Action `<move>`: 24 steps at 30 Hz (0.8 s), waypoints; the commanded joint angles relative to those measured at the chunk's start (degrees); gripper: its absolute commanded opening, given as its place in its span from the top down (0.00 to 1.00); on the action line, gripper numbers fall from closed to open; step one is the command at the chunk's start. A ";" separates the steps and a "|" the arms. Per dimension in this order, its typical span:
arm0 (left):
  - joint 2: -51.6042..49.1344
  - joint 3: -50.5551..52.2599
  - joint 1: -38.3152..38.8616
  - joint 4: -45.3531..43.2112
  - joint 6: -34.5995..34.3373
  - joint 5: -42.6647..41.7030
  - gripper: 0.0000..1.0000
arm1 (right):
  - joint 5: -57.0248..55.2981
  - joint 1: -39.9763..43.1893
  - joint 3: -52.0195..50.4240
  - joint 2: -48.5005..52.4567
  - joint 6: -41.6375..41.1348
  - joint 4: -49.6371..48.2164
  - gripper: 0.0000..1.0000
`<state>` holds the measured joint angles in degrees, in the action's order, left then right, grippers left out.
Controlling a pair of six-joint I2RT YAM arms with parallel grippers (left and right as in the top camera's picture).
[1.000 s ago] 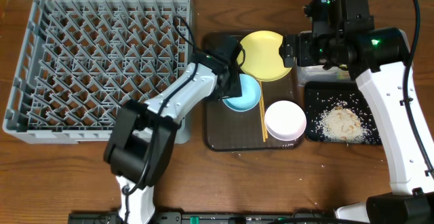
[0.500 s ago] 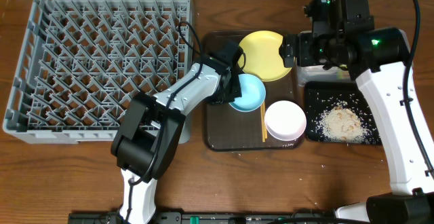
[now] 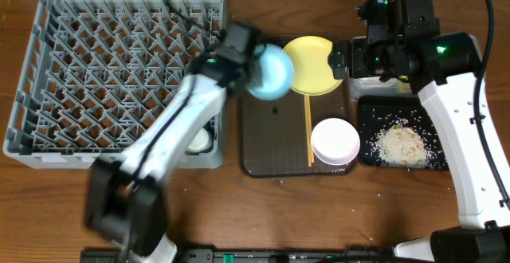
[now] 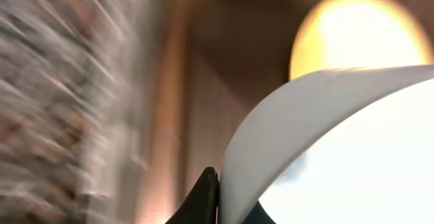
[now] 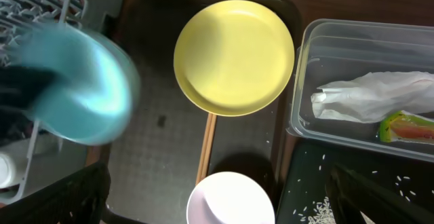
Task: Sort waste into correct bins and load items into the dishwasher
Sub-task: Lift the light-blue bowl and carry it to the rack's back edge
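- Table (image 3: 239,215): wood, visible grain.
- Dish rack (image 3: 111,64): grey plastic, matt.
- Tub (image 5: 305,41): clear plastic, glossy.
- Plate (image 5: 234,54): smooth, satin.
- Blue bowl (image 5: 88,88): smooth.
- Napkin (image 5: 369,95): crumpled paper.
- Serving tray (image 5: 156,163): dark, finely textured.

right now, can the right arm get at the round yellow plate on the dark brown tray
Probably yes. The right gripper hangs open beside the yellow plate, whose top is bare. The light blue bowl, held by the left gripper, is off to one side of it.
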<state>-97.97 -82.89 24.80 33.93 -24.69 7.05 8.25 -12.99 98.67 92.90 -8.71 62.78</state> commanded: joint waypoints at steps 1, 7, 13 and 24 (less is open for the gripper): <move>3.21 -0.37 -0.15 -3.30 8.61 20.81 0.93 | -0.31 0.22 0.90 -0.96 -0.44 0.04 0.01; 0.92 -0.37 -1.66 -18.12 23.67 36.15 0.93 | -0.31 0.24 0.90 -0.96 -0.44 0.04 0.01; -4.31 -0.37 -5.46 -35.15 35.43 38.73 0.93 | -0.31 0.22 0.90 -0.96 -0.44 0.04 0.01; -19.50 -0.39 -10.43 -71.21 60.59 41.20 0.93 | -0.31 0.24 0.90 -0.96 -0.44 0.04 0.01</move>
<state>-113.82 -82.91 15.46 -34.06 26.98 46.50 8.08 -12.99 98.74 92.90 -8.73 62.81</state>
